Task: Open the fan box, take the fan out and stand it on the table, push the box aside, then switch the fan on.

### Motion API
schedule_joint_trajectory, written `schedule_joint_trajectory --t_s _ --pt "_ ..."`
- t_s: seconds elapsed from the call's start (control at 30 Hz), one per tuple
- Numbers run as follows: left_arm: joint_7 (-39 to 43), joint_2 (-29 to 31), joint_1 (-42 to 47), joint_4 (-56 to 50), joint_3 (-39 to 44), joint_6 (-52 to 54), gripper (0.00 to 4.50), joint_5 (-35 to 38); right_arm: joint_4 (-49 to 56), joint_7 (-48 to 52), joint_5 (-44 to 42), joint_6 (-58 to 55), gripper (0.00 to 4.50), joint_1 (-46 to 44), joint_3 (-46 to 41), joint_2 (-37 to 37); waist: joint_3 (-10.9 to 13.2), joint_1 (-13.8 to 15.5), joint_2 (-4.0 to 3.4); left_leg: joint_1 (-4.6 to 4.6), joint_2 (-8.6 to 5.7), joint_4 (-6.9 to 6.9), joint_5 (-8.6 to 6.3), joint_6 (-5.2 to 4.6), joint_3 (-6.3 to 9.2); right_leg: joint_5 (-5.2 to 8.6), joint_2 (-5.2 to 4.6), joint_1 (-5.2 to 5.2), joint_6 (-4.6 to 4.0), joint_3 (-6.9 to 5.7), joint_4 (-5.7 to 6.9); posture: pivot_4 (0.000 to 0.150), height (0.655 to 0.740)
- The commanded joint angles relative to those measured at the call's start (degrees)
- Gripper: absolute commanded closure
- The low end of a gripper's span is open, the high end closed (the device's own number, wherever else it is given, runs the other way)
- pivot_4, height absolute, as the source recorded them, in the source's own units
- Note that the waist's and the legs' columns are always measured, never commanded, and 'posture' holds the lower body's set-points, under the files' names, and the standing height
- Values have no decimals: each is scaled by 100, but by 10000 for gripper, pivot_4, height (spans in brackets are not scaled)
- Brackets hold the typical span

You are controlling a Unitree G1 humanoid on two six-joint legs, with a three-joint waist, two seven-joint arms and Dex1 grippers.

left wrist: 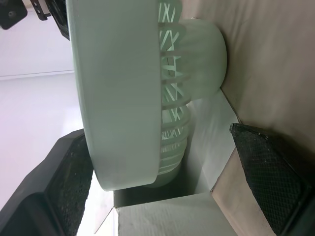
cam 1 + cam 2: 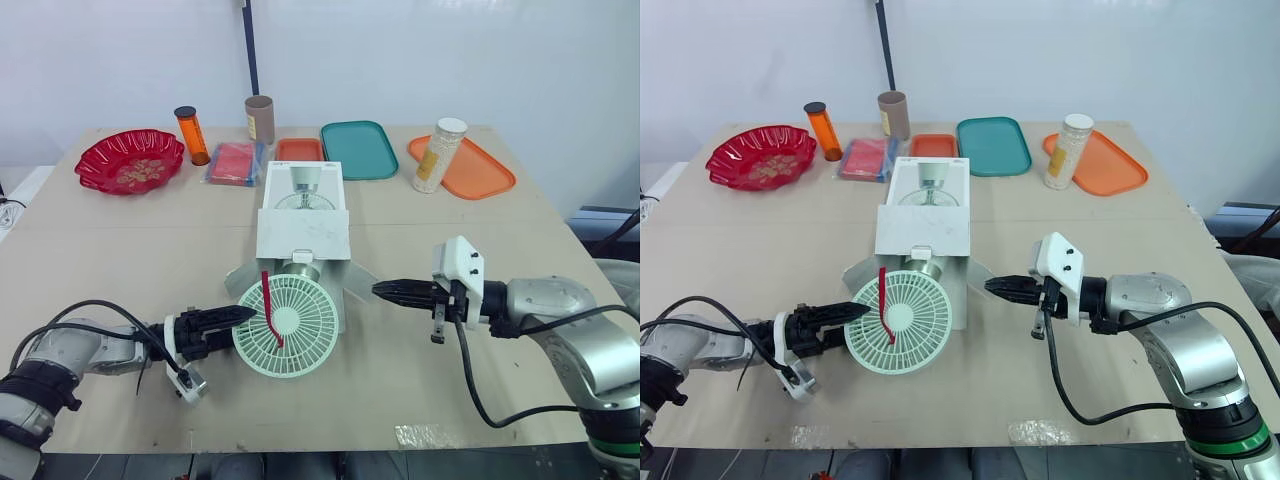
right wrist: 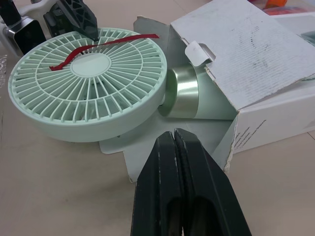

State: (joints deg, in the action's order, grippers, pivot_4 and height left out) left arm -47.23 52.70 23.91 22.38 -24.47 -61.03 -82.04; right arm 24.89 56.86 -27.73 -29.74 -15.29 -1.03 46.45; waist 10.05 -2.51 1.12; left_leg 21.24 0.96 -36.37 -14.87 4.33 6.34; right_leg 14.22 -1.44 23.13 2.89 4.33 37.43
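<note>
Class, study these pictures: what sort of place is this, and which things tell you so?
Likely a robot test room, not a home: a table before a bare white wall, props in a row like the red bowl and teal tray, and a fan half out of its box.

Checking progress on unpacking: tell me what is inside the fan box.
The fan's silver stem runs into the fan box opening; its green head is outside. The top panel covers anything deeper.
</note>
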Motion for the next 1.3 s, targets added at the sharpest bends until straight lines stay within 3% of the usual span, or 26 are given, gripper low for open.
schedule_joint_trajectory --t_s 0.03,0.27,0.67,0.77,0.97,1.3 --pt "-100 68 58 -8 -292 100 133 80 228 -46 3 39 45000 -23 -61 51 0 1 0 0 -1 0 0 0 0 0 -1 0 0 0 0 1500 7400" --pt "-109 90 165 34 -474 177 22048 352 183 -50 93 70 45000 -31 -23 59 -2 4 2 0 -2 -6 0 0 0 0 -1 0 0 0 6 1500 7400" --pt "-37 169 150 -121 -595 301 22048 610 135 -64 157 123 45000 -83 55 8 -2 4 3 -2 -2 -10 0 0 0 0 -1 0 0 0 16 1500 7400" --pt "23 164 133 -144 -583 307 25503 687 116 -87 197 131 45000 -104 105 -24 -2 4 3 -2 -2 -10 0 0 0 0 -1 0 0 0 17 1500 7400" --pt "151 229 50 -382 -497 302 25582 855 111 -99 211 125 45000 -136 137 -54 -2 3 3 -3 -2 -12 0 0 0 0 -1 0 0 0 20 1500 7400" --pt "1119 760 -1245 -1747 218 141 25582 2187 -153 -38 350 262 45000 -227 196 -53 -3 -3 4 -6 0 -12 0 -1 -4 1 -2 6 -1 0 31 1500 7400"
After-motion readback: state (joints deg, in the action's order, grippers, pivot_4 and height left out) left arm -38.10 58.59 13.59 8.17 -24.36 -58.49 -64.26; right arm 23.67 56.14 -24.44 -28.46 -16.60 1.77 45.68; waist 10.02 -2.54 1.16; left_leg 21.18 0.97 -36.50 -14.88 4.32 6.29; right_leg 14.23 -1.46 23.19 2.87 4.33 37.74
